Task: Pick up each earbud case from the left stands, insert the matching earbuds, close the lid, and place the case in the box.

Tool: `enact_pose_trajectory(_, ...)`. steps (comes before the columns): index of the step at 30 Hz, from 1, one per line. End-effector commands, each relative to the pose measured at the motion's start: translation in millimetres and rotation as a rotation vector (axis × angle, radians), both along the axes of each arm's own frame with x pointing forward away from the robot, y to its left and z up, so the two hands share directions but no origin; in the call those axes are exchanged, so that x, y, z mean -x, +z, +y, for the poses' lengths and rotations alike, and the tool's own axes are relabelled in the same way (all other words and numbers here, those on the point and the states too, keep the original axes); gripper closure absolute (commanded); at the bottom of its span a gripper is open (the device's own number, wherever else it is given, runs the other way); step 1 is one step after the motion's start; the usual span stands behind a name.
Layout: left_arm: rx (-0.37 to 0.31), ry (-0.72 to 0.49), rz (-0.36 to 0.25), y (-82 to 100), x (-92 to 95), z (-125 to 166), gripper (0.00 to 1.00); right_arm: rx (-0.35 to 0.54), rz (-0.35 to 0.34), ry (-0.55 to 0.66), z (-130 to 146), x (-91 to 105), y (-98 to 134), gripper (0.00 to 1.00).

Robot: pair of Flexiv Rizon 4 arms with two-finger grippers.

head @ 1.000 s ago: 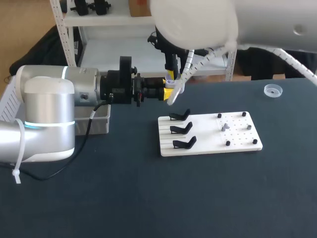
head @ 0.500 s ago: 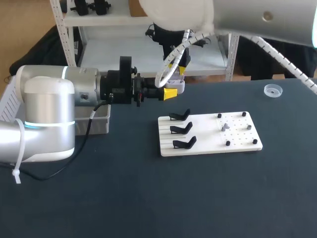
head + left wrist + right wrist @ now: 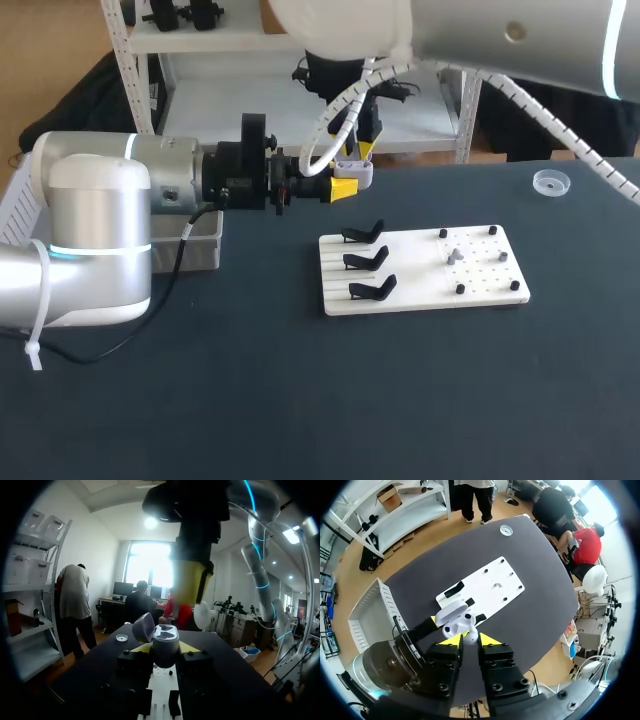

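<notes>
My left gripper [image 3: 342,187] is level above the table's back, shut on an open white earbud case [image 3: 358,172]. In the left wrist view the case [image 3: 165,639] sits between the yellow tips with its lid [image 3: 144,626] raised. My right gripper [image 3: 366,150] hangs straight above the case, pointing down. In the right wrist view it [image 3: 470,641] is shut on a small white earbud [image 3: 470,637], just over the open case [image 3: 454,622]. The white board [image 3: 480,285] carries three empty black stands [image 3: 366,258] on its left side.
A white bin [image 3: 205,240] stands at the table's left edge, behind my left arm. The board's right half holds several small pegs and a grey piece [image 3: 454,256]. A small clear dish [image 3: 550,182] lies at the back right.
My right arm has swung leftward overhead, and its gripper has shifted a little to the right and settled above the case. The left arm and case have stayed still.
</notes>
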State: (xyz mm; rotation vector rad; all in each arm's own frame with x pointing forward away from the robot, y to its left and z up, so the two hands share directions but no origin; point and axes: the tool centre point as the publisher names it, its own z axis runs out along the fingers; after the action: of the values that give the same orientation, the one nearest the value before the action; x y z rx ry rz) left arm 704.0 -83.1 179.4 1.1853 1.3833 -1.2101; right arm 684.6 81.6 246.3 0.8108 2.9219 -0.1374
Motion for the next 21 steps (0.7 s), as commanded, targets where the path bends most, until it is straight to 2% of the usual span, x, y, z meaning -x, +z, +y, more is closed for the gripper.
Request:
enact_pose_trajectory(1,0.003,0.002,-0.002,-0.5,0.8,0.4,1.00,0.000,0.003,-0.006,1.0,-3.6,-1.4,1.00)
enact_pose_trajectory(21,0.003,0.002,-0.002,-0.5,0.8,0.4,1.00,-0.008,0.010,-0.032,-0.2,-9.9,-9.2,1.00)
